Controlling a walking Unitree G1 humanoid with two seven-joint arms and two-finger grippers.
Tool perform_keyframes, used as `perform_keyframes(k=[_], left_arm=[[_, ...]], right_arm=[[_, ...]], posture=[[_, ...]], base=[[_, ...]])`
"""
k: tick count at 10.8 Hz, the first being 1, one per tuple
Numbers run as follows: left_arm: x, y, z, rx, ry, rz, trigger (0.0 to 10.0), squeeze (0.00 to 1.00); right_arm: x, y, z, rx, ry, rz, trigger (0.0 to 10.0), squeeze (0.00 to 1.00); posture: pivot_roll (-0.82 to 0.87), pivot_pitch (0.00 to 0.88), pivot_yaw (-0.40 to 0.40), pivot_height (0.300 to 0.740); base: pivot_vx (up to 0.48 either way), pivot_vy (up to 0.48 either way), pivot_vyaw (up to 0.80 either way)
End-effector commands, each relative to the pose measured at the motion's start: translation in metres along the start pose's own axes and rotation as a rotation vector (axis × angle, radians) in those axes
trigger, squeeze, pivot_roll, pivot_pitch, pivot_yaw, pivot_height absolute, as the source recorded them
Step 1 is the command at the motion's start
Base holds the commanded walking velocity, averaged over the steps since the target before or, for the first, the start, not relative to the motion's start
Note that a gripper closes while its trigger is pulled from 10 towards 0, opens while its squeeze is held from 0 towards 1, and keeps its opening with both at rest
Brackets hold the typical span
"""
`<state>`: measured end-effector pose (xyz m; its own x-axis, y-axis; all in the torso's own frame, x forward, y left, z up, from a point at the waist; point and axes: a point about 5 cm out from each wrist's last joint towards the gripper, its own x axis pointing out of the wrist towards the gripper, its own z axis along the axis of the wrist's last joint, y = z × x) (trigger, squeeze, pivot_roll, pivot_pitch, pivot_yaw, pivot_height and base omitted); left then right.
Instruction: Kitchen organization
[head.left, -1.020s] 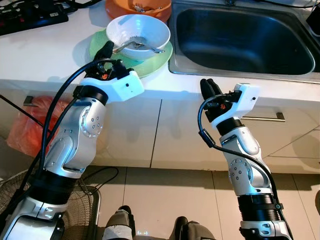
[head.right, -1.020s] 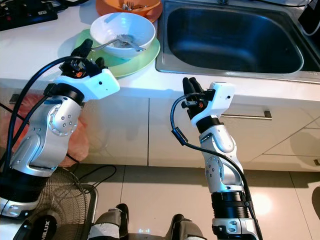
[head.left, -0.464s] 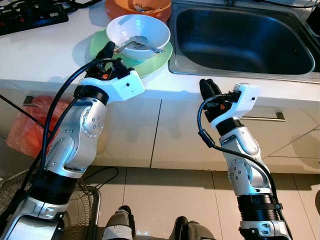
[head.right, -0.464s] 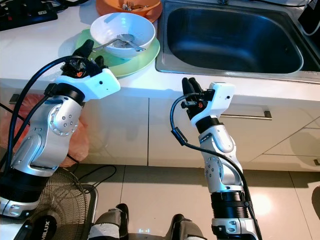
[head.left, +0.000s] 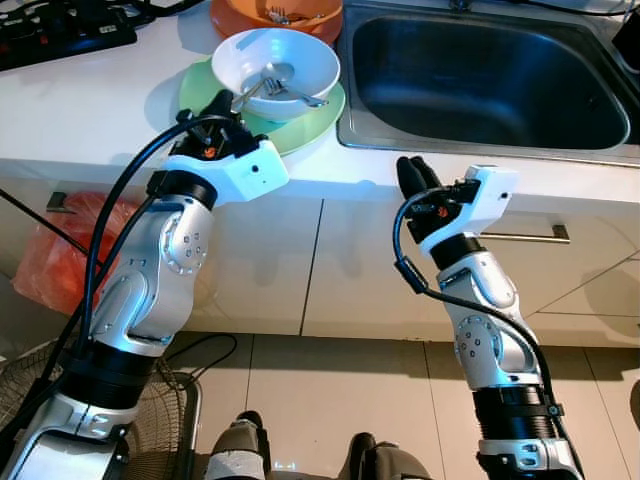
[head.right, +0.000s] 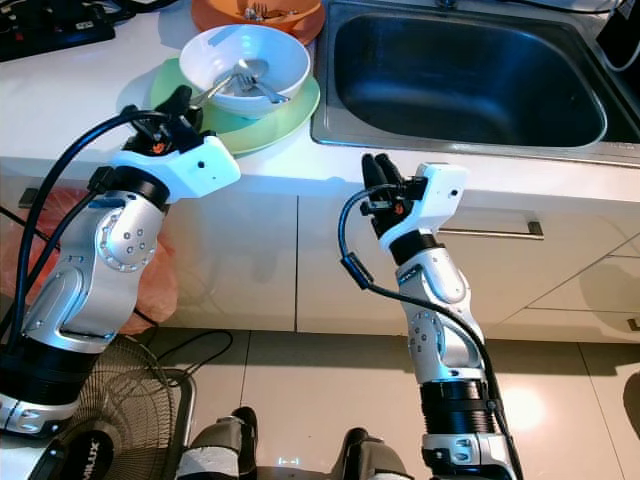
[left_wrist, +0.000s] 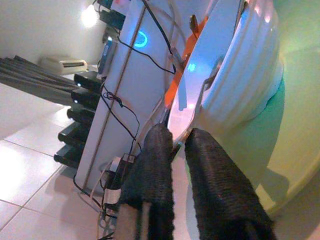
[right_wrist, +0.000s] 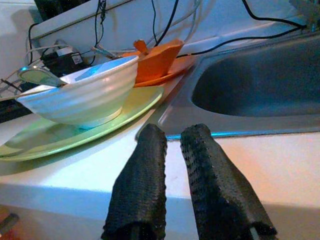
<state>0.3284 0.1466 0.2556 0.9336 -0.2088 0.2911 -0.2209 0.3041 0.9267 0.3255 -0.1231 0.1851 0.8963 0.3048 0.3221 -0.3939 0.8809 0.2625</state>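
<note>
Bowl with cutlery on plate, left of sink; second dish behind bowl

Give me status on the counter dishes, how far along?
Nothing looks done: the white bowl sits on the green plate with cutlery inside, sink empty. In hand: left gripper at the bowl's near rim, on a utensil handle. Right gripper waits at the counter edge. Left: bowl, plate, orange dish.

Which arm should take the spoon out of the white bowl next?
Left. The left gripper is already at the spoon handle by the white bowl; the right gripper sits at the counter edge.
</note>
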Motion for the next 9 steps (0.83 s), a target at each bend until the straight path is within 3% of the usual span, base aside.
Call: perform_keyframes(k=[1, 8, 9], left_arm=[[-0.0007, 0.0007, 0.0033, -0.009, -0.013, 0.002, 0.0, 0.00], [0.0009, 0.0023, 0.0052, -0.028, -0.025, 0.025, 0.0, 0.00], [0.0009, 0.0054, 0.0127, -0.043, -0.081, 0.054, 0.0, 0.00]], right_arm=[[-0.0013, -0.0027, -0.0012, 0.010, 0.005, -0.010, 10.0, 0.00], [-0.0006, -0.0031, -0.0020, 0.011, 0.006, -0.014, 10.0, 0.00], [-0.0005, -0.0029, -0.0023, 0.013, 0.005, -0.014, 10.0, 0.00]], posture=[[0.21, 0.201, -0.065, 0.740], [0.21, 0.197, -0.062, 0.740], [0.21, 0.196, -0.063, 0.740]], base=[[0.000, 0.000, 0.00], [0.000, 0.000, 0.00], [0.000, 0.000, 0.00]])
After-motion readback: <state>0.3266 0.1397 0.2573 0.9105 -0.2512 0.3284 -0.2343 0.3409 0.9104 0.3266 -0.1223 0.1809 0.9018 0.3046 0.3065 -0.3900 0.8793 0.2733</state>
